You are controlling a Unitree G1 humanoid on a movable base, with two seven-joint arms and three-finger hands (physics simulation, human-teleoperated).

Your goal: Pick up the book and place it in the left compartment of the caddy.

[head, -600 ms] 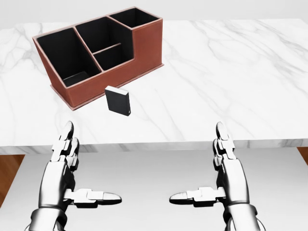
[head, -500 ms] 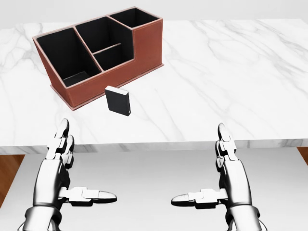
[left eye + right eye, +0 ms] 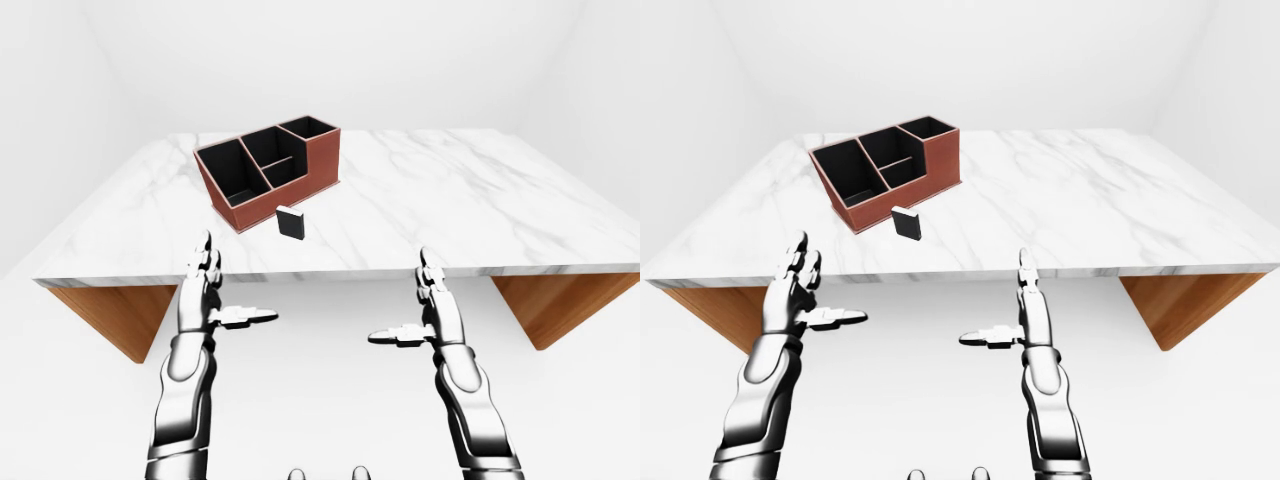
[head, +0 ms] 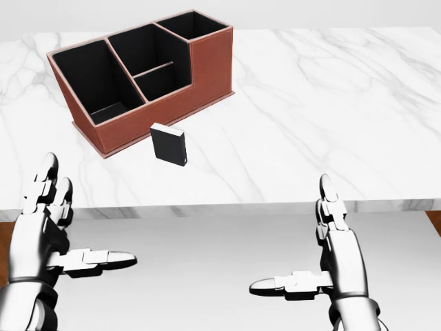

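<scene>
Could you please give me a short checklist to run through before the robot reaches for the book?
1. Book in view, standing upright on the marble table: ok.
2. Book free of the caddy, a bare strip of table between them: ok.
3. Left compartment open at the top: ok; a dark shape lies at its bottom, so whether it is empty: cannot tell.
4. Left hand open, holding nothing: ok.
5. Right hand open, holding nothing: ok.
6. Hands positioned at the book: not ok; both are at the table's near edge, well short of it.
</scene>
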